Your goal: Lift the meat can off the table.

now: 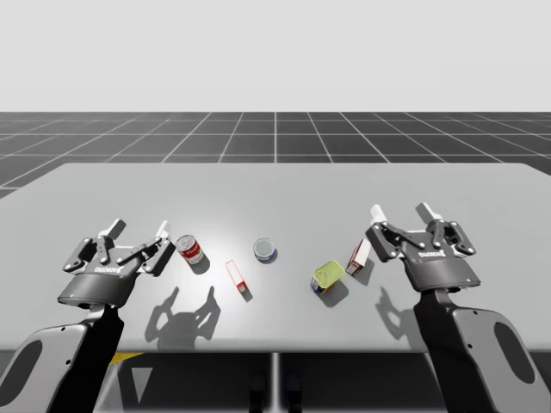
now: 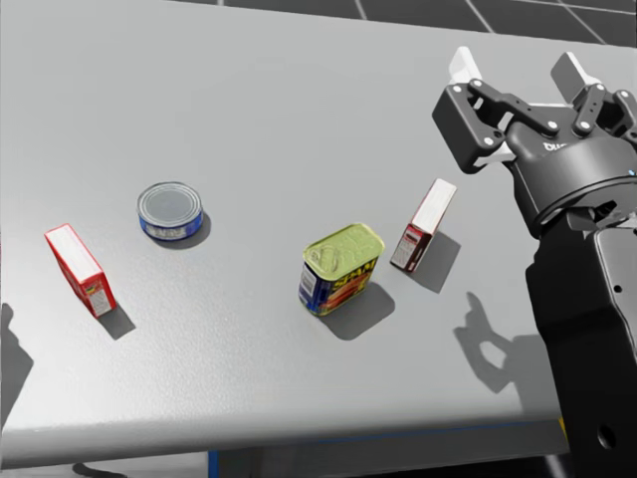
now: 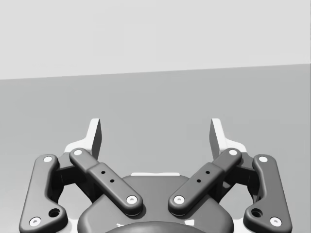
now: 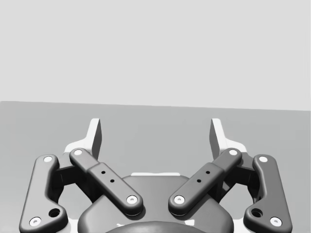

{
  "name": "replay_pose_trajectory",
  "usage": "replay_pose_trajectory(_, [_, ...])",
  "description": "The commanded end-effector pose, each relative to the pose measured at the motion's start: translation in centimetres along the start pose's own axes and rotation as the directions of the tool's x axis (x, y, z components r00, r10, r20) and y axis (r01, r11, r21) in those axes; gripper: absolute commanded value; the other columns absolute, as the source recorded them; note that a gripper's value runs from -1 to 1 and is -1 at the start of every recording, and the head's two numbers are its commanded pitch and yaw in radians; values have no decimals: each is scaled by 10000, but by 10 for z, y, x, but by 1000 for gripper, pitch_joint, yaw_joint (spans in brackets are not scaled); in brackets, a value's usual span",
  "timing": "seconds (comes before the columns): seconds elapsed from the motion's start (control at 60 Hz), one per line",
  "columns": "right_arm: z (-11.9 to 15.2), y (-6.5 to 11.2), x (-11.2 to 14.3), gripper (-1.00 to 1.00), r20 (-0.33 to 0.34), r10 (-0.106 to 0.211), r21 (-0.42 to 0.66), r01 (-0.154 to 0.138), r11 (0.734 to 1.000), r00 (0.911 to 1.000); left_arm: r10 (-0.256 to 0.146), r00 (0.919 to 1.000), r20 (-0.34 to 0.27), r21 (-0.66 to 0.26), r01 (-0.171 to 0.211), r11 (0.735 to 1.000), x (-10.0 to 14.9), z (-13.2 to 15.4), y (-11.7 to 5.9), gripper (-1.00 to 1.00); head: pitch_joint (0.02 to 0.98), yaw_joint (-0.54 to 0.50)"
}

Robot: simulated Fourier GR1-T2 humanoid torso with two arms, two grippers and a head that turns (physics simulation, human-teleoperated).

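Left to right on the grey desk stand a red-and-white round can, slim red box, flat blue tin, yellow-topped rectangular meat can and maroon-and-white box. The flat blue tin lies farther back than both its neighbours.

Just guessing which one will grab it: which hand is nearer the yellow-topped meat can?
Right. My right hand hovers close by, just beyond the small box next to the meat can; my left hand is far off on the other side, by the red can.
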Motion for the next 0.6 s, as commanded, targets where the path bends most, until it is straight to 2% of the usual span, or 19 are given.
replay_pose_trajectory(0.017, [1, 2, -2, -1000, -125, 35, 73, -34, 10000, 9999, 6, 10000, 2, -10, -6, 10000, 0, 0, 0, -1000, 882, -212])
replay_pose_trajectory(0.117, [5, 4, 3, -1000, -232, -277, 214, 282, 9994, 9993, 29, 10000, -24, -2, -29, 10000, 0, 0, 0, -1000, 879, -218])
replay_pose_trajectory(0.15, [11, 6, 7, -1000, -274, -515, 527, 529, 9972, 9983, 54, 10000, -34, 5, -54, 10000, 0, 0, 0, -1000, 877, -217])
replay_pose_trajectory(0.2, [16, 10, 7, -1000, -300, -256, 560, 272, 9981, 9992, 81, 9999, -60, 6, -81, 10000, -1, 0, 0, -1000, 875, -216])
replay_pose_trajectory(0.217, [19, 11, 6, -1000, -341, -96, 595, 116, 9982, 9994, 78, 9999, -69, 9, -78, 10000, -1, 0, 0, -1000, 875, -215])
replay_pose_trajectory(0.233, [25, 16, 5, -1000, -395, 273, 597, -249, 9979, 9988, 80, 9999, -81, 4, -80, 10000, -1, 0, 0, -1000, 876, -215])
replay_pose_trajectory(0.25, [26, 17, 4, -1000, -428, 302, 638, -274, 9976, 9986, 89, 9999, -85, -3, -89, 10000, -1, 0, 0, -1000, 876, -215])
replay_pose_trajectory(0.267, [28, 18, 4, -1000, -479, 218, 767, -181, 9969, 9986, 100, 9999, -89, -9, -100, 9999, -1, 0, 0, -1000, 876, -215])
replay_pose_trajectory(0.283, [33, 21, 3, -1000, -586, 9, 965, 47, 9953, 9983, 110, 9999, -91, -23, -110, 9999, -1, 0, 0, -1000, 877, -215])
replay_pose_trajectory(0.3, [35, 23, 3, -1000, -591, -5, 1047, 67, 9945, 9983, 111, 9999, -92, -28, -111, 9999, -1, 0, 0, -1000, 877, -216])
replay_pose_trajectory(0.383, [51, 32, 5, -1000, -700, 101, 1641, 15, 9864, 9975, 128, 9999, -98, -68, -129, 9999, -2, 0, 0, -1000, 879, -224])
replay_pose_trajectory(0.467, [66, 38, 10, -1000, -771, -16, 2053, 175, 9786, 9970, 137, 9999, -101, -79, -138, 9999, -2, 0, 0, -1000, 876, -227])
replay_pose_trajectory(0.6, [88, 45, 14, -1000, -752, 72, 2689, 133, 9631, 9971, 132, 9999, -104, -77, -133, 9999, -2, 0, 0, -1000, 877, -229])
